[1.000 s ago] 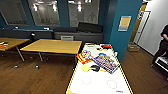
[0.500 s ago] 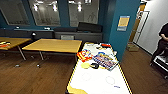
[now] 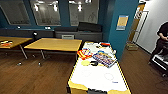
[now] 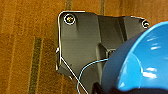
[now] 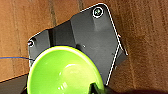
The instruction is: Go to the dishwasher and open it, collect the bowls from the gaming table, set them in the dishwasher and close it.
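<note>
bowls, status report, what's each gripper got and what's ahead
Left wrist view: blue bowl close up. Right wrist view: green bowl close up. Grip state unclear. Gaming table ahead, clutter at its far end. Person at right.

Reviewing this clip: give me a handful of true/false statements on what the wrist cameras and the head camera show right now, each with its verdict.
1. A bright blue bowl shows large in the left wrist view. True.
2. The bowl in the right wrist view is dark. False: the bowl there is bright green.
3. The floor under both wrists is brown wood. True.
4. The gaming table has a green field with rods. False: its top is glossy white with yellow sides.
5. The clutter on the gaming table sits at its far end. True: the colourful items lie there.
6. A person stands at the left edge of the head view. False: the person is at the right edge.
</note>
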Robot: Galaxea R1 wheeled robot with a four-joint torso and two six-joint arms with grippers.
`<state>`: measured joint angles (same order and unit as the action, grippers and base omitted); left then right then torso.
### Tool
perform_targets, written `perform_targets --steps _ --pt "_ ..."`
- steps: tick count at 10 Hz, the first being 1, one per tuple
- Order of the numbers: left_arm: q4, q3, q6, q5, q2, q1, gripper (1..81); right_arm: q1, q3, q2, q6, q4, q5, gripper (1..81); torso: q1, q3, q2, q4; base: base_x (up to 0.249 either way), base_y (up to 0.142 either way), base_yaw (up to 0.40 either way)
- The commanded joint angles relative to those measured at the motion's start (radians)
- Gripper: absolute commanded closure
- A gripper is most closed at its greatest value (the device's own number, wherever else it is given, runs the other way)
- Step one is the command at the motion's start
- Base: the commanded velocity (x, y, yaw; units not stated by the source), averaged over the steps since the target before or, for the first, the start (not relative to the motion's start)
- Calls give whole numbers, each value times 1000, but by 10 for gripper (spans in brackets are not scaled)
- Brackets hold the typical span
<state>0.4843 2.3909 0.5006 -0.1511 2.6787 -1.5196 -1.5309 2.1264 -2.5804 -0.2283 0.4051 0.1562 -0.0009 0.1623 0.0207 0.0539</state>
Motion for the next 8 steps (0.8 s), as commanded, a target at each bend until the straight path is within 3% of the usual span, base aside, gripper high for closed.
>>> perform_targets --steps 1,4,8 --pt "14 62 -4 25 18 11 811 31 18 14 -2 -9 -69 811 1 0 0 0 -134 0 0" --pt "14 123 -4 25 53 2 811 24 82 -19 -2 -12 -69 811 1 0 0 0 -137 0 0" --pt "19 153 -5 25 73 -1 811 22 85 -29 -5 -17 -70 811 1 0 0 0 -138 0 0"
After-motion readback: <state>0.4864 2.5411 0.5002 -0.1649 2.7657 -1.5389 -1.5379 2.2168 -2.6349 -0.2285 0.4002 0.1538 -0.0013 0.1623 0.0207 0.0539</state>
